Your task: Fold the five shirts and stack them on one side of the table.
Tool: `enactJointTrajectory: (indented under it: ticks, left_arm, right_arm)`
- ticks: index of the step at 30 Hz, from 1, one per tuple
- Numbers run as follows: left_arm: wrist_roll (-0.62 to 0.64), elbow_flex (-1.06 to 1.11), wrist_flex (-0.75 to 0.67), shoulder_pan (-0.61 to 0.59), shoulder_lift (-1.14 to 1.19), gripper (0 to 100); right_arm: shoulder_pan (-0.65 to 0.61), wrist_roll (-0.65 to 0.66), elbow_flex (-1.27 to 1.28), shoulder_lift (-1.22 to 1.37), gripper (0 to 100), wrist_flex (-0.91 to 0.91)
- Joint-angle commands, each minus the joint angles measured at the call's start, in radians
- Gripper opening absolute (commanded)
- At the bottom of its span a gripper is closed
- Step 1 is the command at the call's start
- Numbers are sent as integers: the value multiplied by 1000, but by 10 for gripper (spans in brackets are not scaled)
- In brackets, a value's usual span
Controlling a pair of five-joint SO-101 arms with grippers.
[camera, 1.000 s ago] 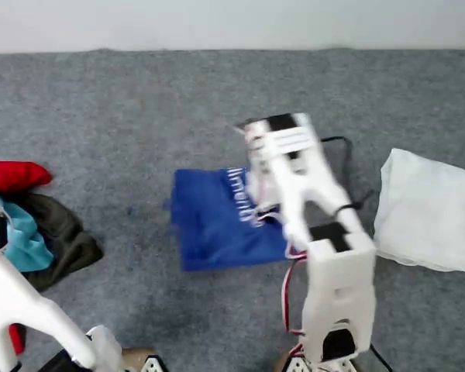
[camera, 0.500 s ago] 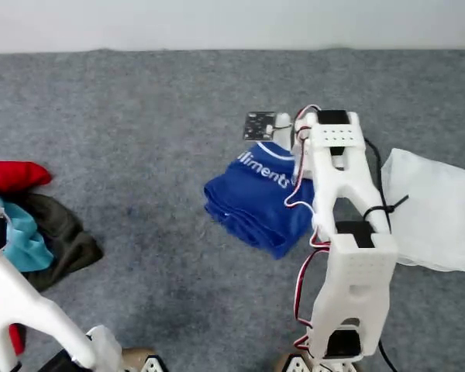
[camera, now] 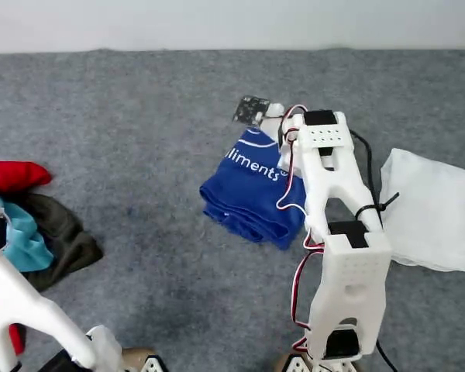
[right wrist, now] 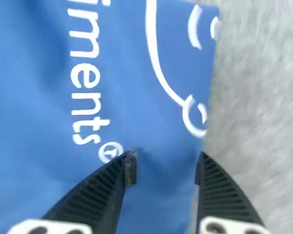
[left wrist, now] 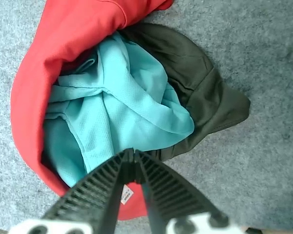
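- Five shirts are accounted for. A blue shirt (camera: 248, 194) lies near mid-counter and a white shirt (camera: 430, 209) lies folded flat toward the right edge. A red shirt (camera: 12, 174), a teal shirt (camera: 19, 232) and a dark shirt (camera: 66, 236) are heaped together at the left edge of the counter (camera: 139, 108).
- We find the right tool (right wrist: 166, 163) released. Its jaws are spread over the blue shirt's edge, with one tip over the fabric and the other at the border with bare counter.
- We find the left tool (left wrist: 132, 155) clenched on nothing, hanging above the heap.
- The blue shirt is folded but lumpy, with its layers bulging along the near edge. It lies near the white shirt without touching it.
- We judge the step in hand to be gripping the blue bundle to stack it on the white shirt.
- We recommend closing on every layer at that edge, not the top ply alone, or the fold is likely to open on lifting.
- We recommend carrying the bundle low and setting it square on the white shirt before letting go.
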Motion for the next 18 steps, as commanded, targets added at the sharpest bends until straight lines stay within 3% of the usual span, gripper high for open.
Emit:
enactJointTrajectory:
  ticks: [1, 10, 13, 18]
  left_arm:
    - [-9, -2, -20, 0, -21, 15]
    - [-11, -2, -20, 3, -21, 15]
    - [-38, -2, -15, -3, -21, 15]
    - [-64, -2, -14, -5, -28, 15]
  right_arm:
    - [-28, -276, -78, -104, 214, 70]
    - [-154, -988, -78, -286, 216, 338]
    - [-176, -1088, -78, -331, 251, 398]
    - [-196, -1278, -78, -372, 401, 538]
